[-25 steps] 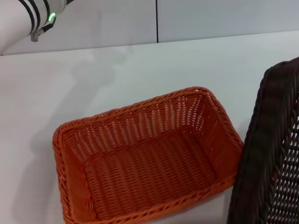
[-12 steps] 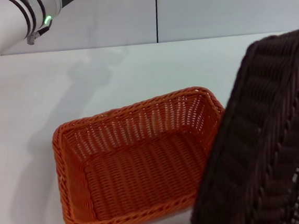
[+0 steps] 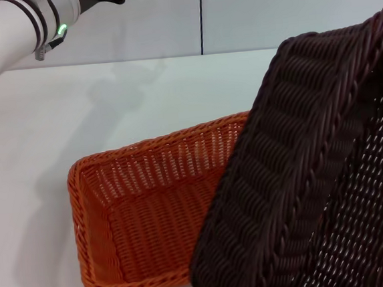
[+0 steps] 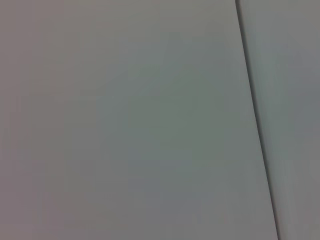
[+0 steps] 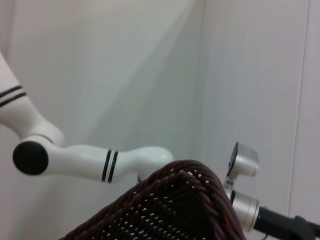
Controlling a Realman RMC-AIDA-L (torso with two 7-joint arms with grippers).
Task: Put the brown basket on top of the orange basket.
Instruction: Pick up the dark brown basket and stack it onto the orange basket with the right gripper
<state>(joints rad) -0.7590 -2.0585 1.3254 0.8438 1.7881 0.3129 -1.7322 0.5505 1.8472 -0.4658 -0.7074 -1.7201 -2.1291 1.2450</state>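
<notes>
The brown basket (image 3: 315,173) hangs tilted in the air at the right, its near side low and its far rim high. It covers the right part of the orange basket (image 3: 150,207), which sits flat on the white table with nothing inside it. Whether the two touch is hidden. The brown basket's braided rim (image 5: 170,205) fills the bottom of the right wrist view. My right gripper shows in no view. My left arm (image 3: 13,25) is raised at the far left, its gripper partly beyond the picture's top edge.
The white table (image 3: 173,91) stretches behind and to the left of the baskets, up to a pale wall with a dark vertical seam (image 3: 201,15). The right wrist view shows my left arm (image 5: 90,157) against that wall.
The brown basket has swung in from the right edge, leftward and upward, and now overlaps the orange basket's right end. The orange basket has not moved. The left arm has barely shifted.
</notes>
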